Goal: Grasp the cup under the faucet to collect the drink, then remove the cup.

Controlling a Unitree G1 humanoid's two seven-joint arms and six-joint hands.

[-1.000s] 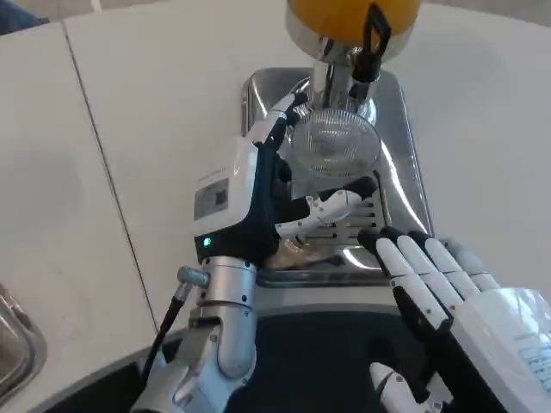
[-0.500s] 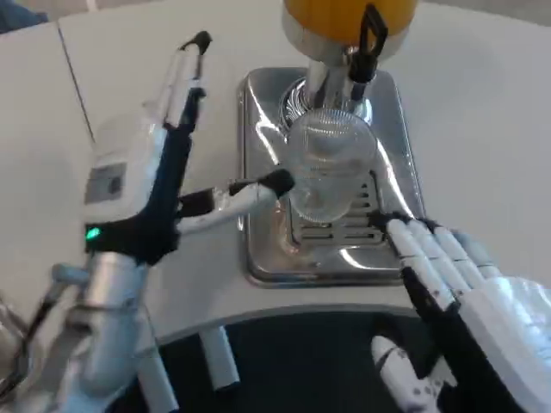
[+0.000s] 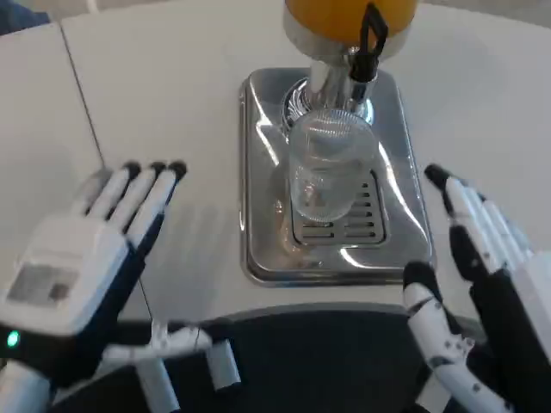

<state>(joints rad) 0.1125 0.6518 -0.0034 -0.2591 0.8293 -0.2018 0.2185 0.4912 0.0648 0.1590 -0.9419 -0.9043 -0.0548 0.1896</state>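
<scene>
Retreat of your left hand point(image 3: 82, 258) is the main change: a second ago it was wrapped round the clear ribbed plastic cup point(image 3: 325, 168) on the drip tray, half a second ago it had swung up and away to the left, and now it hovers well above the white table point(image 3: 164, 95) at the near left, released, fingers straight and spread, thumb stretched toward the centre, holding nothing. Your right hand point(image 3: 482, 284) has drawn back a little from the tray's near right corner and now stands just to the right of the tray, also released with fingers apart. The cup stays where it was left, upright on the slotted grille of the shiny steel drip tray point(image 3: 258, 198), directly beneath the chrome faucet with its black lever point(image 3: 370, 34) under the orange drink tank point(image 3: 344, 10). You can see no liquid in the cup, so judge the placing done and the filling not yet begun; the lever is untouched and the cup still has to be taken away afterwards. No brand or writing can be read: the grey panel on the back of your left hand is too blurred to make out.
</scene>
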